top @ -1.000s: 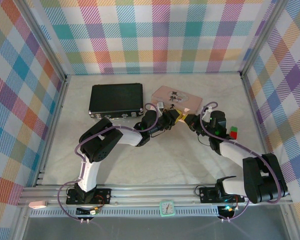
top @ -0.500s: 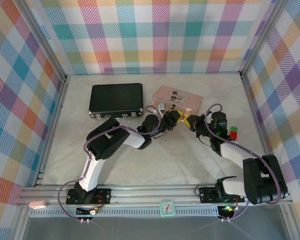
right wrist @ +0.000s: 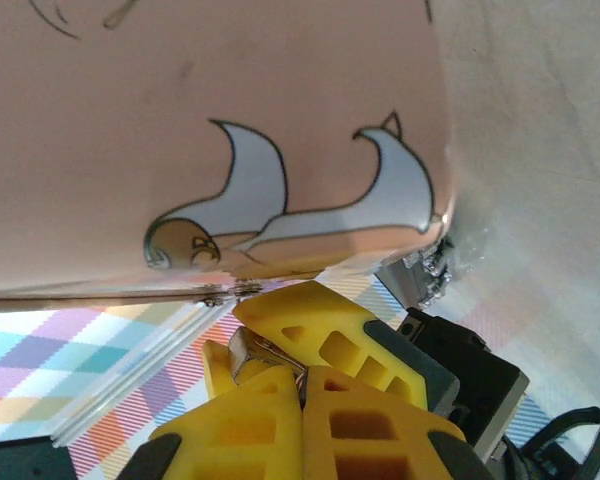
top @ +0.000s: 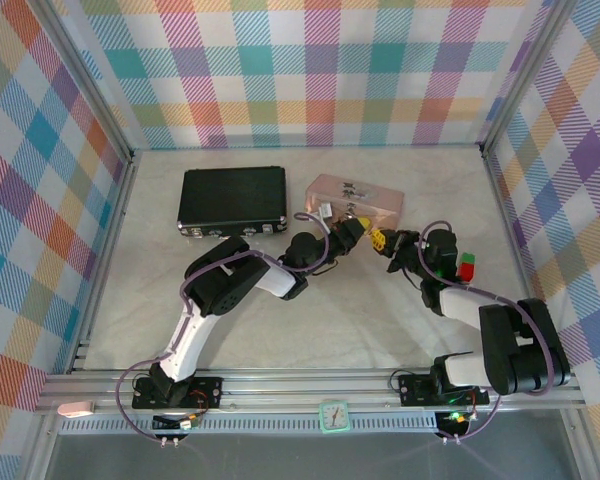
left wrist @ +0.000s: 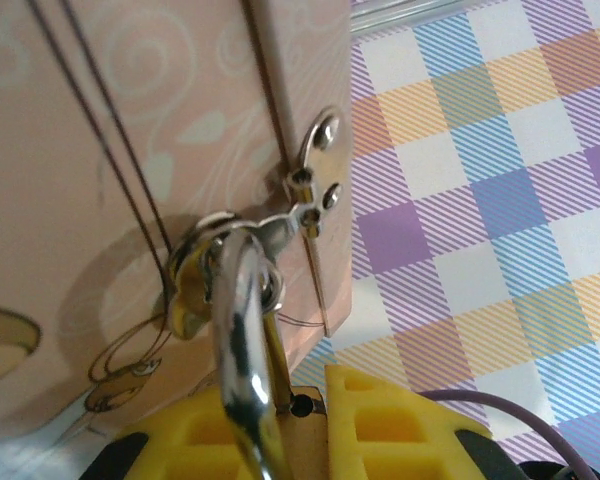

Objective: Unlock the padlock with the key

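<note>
Yellow fingers (left wrist: pixel 400 425) of the left gripper (left wrist: pixel 295 425) are clamped on the padlock (left wrist: pixel 242 340) at bottom centre. Its shackle is hooked through the clasp (left wrist: pixel 305 190) of the pink tin (left wrist: pixel 100 130) above. The key (right wrist: pixel 260 357) is pinched at lower centre by the closed right gripper (right wrist: pixel 300 390), just under the tin.

Padlock (left wrist: pixel 242 340): shackle alone shows, blurred close to lens; body mostly hidden between left gripper (left wrist: pixel 295 440) fingers, cut by bottom edge. Tin (left wrist: pixel 100 150) cut by top and left edges. Right wrist view: metal bit (right wrist: pixel 263 358) among yellow fingers, too small to identify. Top view: held things too small to tell.
</note>
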Controlling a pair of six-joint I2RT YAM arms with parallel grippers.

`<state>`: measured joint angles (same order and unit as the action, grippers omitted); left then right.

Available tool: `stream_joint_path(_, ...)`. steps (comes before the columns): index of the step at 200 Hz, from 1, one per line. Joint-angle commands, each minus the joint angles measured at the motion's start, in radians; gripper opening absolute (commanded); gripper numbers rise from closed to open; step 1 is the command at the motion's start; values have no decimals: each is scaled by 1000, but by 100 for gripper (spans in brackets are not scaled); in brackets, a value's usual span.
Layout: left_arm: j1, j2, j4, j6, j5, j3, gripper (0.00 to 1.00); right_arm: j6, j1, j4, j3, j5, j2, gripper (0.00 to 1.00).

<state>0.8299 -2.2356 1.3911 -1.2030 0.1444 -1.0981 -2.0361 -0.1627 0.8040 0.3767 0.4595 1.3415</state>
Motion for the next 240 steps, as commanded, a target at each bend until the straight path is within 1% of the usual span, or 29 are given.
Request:
stream_joint_path(1, 29, -33, -18, 55, 21, -13, 0, -138, 3, 219, 49, -7, 13, 0)
stream_joint_path(16, 28, -22, -24, 56, 8, -7, 0, -25, 11, 149, 77, 39, 30, 0)
stream_joint_path(29, 22, -14, -33, 48, -13, 3, 0, 138, 16, -3, 114, 77, 27, 9)
stream_joint_path(37, 16, -15, -38, 34, -25, 10, 0, 260, 15, -101, 136, 83, 17, 12)
stream_joint_path(46, 6, -17, -38, 16, -34, 21, 0, 370, 15, -217, 157, 77, 4, 15)
stream_joint_path(59, -2, -10, -41, 11, -47, 45, 0, 502, 15, -317, 174, 60, -18, 18)
stream_joint_path(82, -4, 21, -88, 28, -60, 81, 0, 704, 15, -490, 199, 28, -56, 28)
stream_joint_path(102, -3, 39, -141, 17, -62, 96, 0, 861, 15, -621, 216, 5, -69, 36)
stream_joint_path(131, 7, 68, -267, 15, -66, 121, 0, 1079, 14, -755, 246, 0, -63, 44)
stream_joint_path(153, 12, 82, -360, 3, -75, 142, 0, 1200, 14, -862, 257, -40, -90, 47)
stream_joint_path(173, 13, 84, -434, 6, -72, 152, 0, 1282, 14, -949, 259, -110, -136, 49)
stream_joint_path(186, 15, 81, -464, 8, -69, 159, 0, 1315, 13, -985, 254, -145, -170, 50)
stream_joint_path(228, 15, 85, -566, 43, -68, 168, 0, 1406, -4, -1065, 261, -169, -235, 53)
stream_joint_path(240, 14, 93, -580, 55, -73, 174, 6, 1427, -21, -1084, 269, -179, -245, 54)
